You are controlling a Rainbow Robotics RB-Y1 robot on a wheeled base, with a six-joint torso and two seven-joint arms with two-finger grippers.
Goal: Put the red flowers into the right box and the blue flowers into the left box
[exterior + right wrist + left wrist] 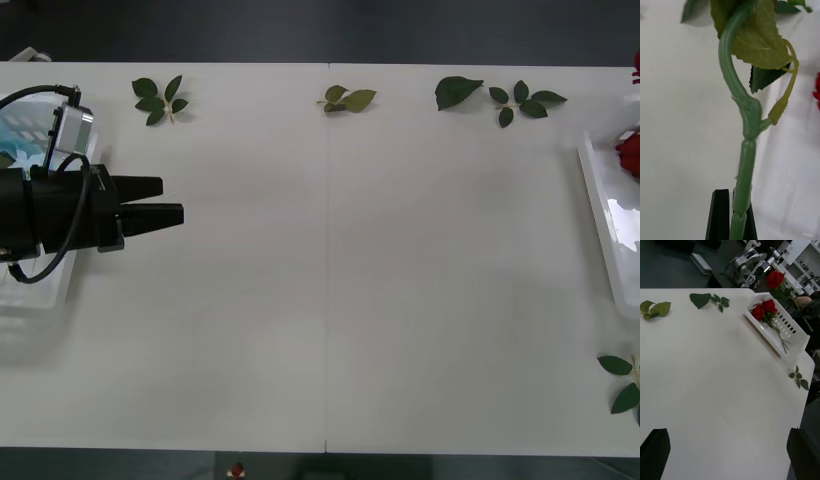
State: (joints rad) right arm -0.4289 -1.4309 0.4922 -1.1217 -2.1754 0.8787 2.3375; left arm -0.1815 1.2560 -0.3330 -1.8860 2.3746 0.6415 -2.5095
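The right pincer [732,217] is clamped on a deep-red rose's green stem [745,157] above the shallow white slotted right box [797,338] already holding roses [764,309], while the left pincer [160,200] hangs spread beside the left box [40,295], so sorting looks nearly done.

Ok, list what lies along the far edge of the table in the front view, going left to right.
Leaf sprig near the left corner → yellowish-green sprig at the middle → large single leaf → small-leaved sprig.
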